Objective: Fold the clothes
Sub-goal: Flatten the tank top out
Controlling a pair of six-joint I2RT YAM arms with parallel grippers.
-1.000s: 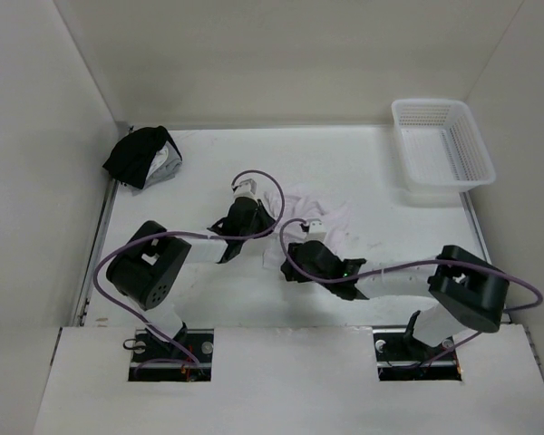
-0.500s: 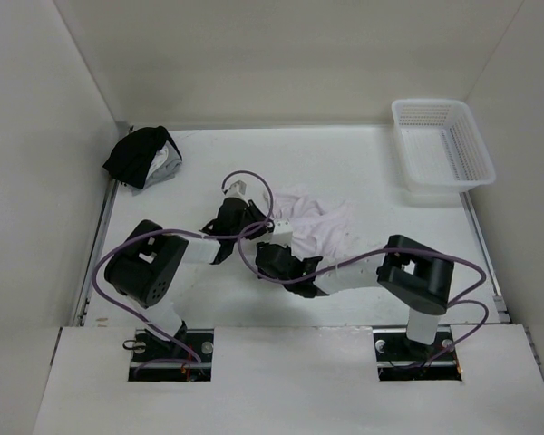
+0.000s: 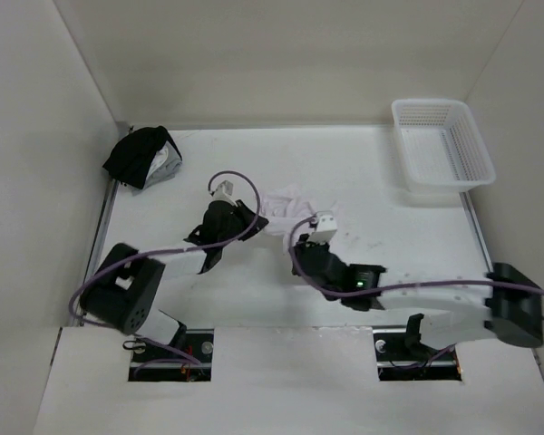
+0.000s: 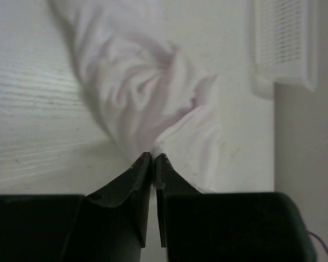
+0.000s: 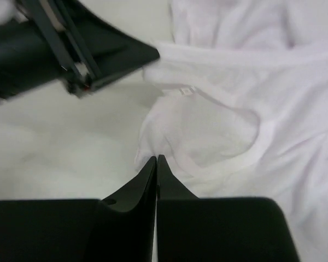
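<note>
Thin wrinkled pinkish-white cloth garment (image 3: 286, 201) bunched mid-counter, unfolded. Left hand (image 4: 153, 157) pinching one edge; right hand (image 5: 156, 158) pinched shut on hem. Spreading and all folds left.

Left arm (image 3: 177, 260) reaching toward left side of clothes (image 3: 286, 199), elbow sitting low. Left gripper (image 4: 153, 157) pinching clothes' left edge, jaws almost touching. Right arm (image 3: 417, 294) raised, stretched toward clothes' near side. Right gripper (image 5: 156, 158) pressing jaws together, tips touching clothes' near edge.
</note>
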